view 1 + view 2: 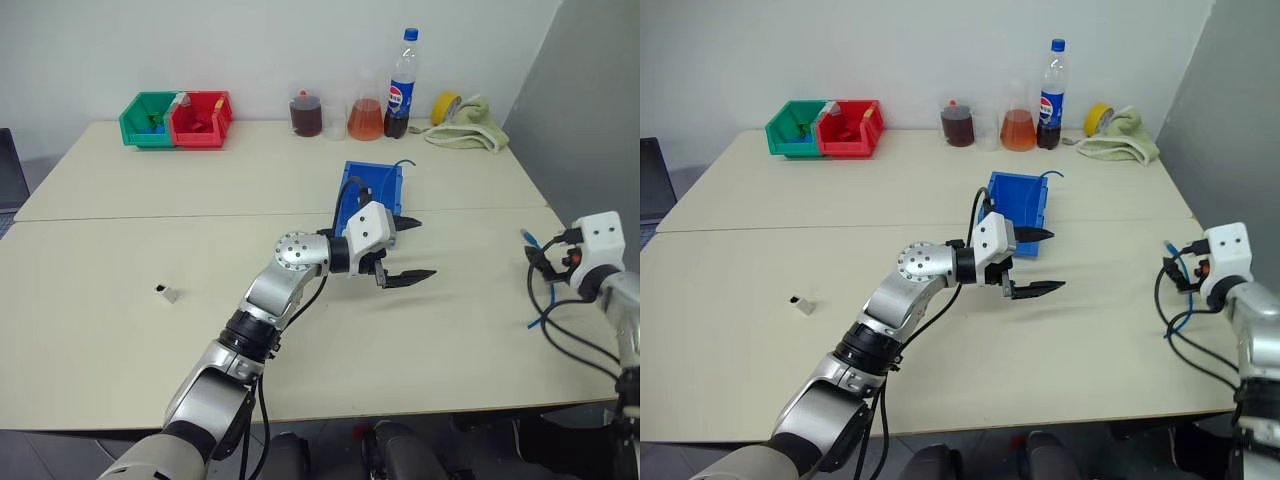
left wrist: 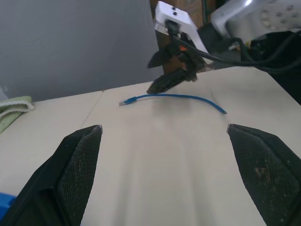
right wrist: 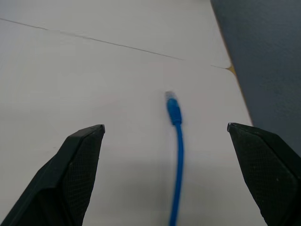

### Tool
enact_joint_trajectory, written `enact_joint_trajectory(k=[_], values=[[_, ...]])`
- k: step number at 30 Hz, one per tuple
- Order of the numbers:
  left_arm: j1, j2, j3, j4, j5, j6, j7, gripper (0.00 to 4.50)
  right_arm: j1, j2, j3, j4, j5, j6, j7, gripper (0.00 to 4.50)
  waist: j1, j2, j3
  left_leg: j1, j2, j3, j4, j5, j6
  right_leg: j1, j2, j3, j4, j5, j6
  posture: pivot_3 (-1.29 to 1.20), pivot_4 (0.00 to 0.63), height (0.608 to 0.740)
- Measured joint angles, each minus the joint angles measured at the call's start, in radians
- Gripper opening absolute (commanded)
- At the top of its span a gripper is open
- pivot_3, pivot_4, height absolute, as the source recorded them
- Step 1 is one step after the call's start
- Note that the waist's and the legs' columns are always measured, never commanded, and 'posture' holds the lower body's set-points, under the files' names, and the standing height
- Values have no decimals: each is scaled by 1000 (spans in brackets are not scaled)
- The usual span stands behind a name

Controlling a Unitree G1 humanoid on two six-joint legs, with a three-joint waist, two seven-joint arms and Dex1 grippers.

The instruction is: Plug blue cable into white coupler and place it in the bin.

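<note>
so the thin light-blue network cable (image 3: 176, 155) lies on the table right between the right gripper's (image 3: 164, 188) wide-open black fingers, untouched, left gripper (image 1: 405, 250) also gaping empty.

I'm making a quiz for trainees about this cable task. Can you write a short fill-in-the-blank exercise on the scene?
1. The thin light-blue network cable lies on the beige table near the ____ gripper.
2. The tiny white plastic coupler sits on the robot's ____ side.
3. The left gripper has its fingers ____.
4. The bright blue plastic bin stands just beyond the ____ gripper.

Missing words: right; left; open; left
</note>
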Motion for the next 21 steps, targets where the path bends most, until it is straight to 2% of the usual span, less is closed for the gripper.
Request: enact_joint_trajectory(k=[2,10,16,21], values=[[16,1,0,-3,3,-12,-4,4500,-116,-24,19,204,-19,-77,46,4449,-1,1,0,1,0,0,0,0,0,0,0,0,0,0,0,0,150,740],[92,33,2,-62,4,8,-12,4500,-332,-35,92,627,-58,-257,221,4449,3,1,0,1,2,0,0,0,0,0,-3,0,0,0,0,0,150,740],[130,60,8,-134,4,59,6,4500,-370,-48,140,769,-116,-339,232,4449,5,1,0,0,1,0,1,0,0,0,-7,0,0,0,0,0,150,740],[153,66,18,-178,3,91,25,4500,-347,-79,146,785,-132,-351,223,4449,5,1,0,0,1,0,1,1,-1,0,-7,-1,1,0,0,0,150,740]])
